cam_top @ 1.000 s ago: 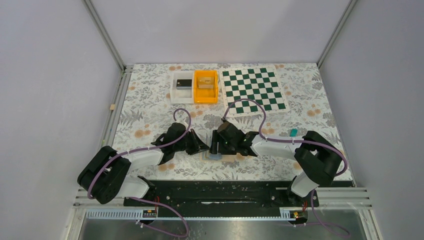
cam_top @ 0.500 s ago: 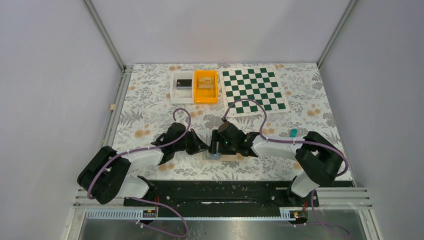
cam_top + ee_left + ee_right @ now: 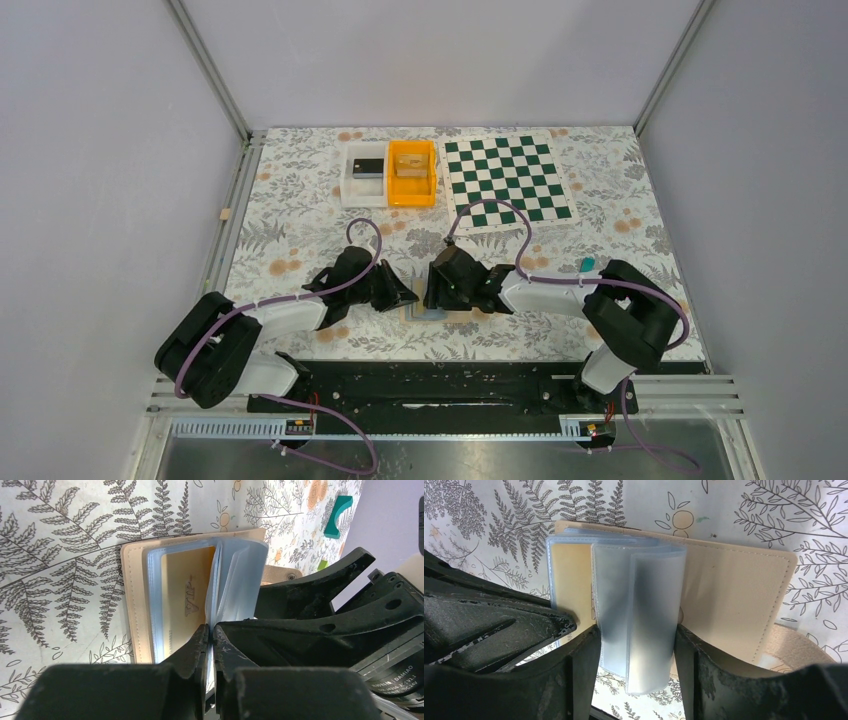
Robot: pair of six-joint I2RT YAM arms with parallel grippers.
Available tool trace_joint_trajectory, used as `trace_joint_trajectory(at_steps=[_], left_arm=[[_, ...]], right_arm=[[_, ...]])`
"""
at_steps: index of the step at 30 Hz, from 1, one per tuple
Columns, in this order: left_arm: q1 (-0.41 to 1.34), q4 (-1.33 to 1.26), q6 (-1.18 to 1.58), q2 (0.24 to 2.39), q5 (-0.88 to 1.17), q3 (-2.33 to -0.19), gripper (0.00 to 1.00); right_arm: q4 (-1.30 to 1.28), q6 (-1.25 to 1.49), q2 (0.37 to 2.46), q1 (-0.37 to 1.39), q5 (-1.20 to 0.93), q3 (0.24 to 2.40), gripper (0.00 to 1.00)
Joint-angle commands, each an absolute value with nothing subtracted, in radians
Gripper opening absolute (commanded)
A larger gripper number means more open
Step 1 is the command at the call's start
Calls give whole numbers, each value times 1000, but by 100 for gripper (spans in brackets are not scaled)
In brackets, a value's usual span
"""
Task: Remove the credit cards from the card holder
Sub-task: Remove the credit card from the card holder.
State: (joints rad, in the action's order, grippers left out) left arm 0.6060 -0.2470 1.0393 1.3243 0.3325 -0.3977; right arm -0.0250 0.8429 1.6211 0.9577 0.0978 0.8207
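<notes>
The card holder (image 3: 428, 313) lies open on the floral table between both grippers. In the left wrist view its beige border (image 3: 135, 595) frames light-blue plastic sleeves, and a gold card (image 3: 187, 595) marked VIP shows inside one. My left gripper (image 3: 210, 630) is shut on the thin edge of a sleeve. In the right wrist view the card holder's beige inner panel (image 3: 734, 595) lies flat, and a curled bundle of sleeves (image 3: 639, 610) stands up from it. My right gripper (image 3: 636, 630) is part open around that bundle, one finger on each side.
At the back stand a white tray (image 3: 364, 175) with a dark item, an orange bin (image 3: 411, 172) and a green chessboard (image 3: 508, 178). A small teal piece (image 3: 587, 265) lies by the right arm. The two grippers (image 3: 420, 293) are almost touching.
The right gripper has shifted slightly toward the near edge over the card holder. The left arm has not visibly moved.
</notes>
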Motion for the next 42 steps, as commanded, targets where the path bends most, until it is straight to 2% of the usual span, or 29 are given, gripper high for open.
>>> trace_joint_trajectory(at_steps=[1,4,14,21,24,27,32,38,42], left_arm=[[616,-337,1045,1322,367,-422,5],[617,-336,1043,1322,367,-422,0],[617,-292,1025,1324,351,-420,0],[618,-285,1016,1321,350,-415,0],[618,-284,1016,1319,351,-418,0],[621,-284,1015,1318,349,-419,0],[623,-284,1015,1322,350,-417,0],[624,-262,1012,1313,332,-417,0],[624,-213,1005,1299,288,-416,0]], right_arm=[[-52,843,1635,969,152,830,60],[-65,842,1620,969,176,824,59],[-290,809,1503,940,376,796,62],[-396,792,1312,938,367,844,57],[-358,791,1270,937,273,870,54],[-173,793,1256,942,153,840,47],[-14,798,1340,942,63,830,37],[65,830,1492,910,-25,844,35],[121,814,1526,844,-72,772,35]])
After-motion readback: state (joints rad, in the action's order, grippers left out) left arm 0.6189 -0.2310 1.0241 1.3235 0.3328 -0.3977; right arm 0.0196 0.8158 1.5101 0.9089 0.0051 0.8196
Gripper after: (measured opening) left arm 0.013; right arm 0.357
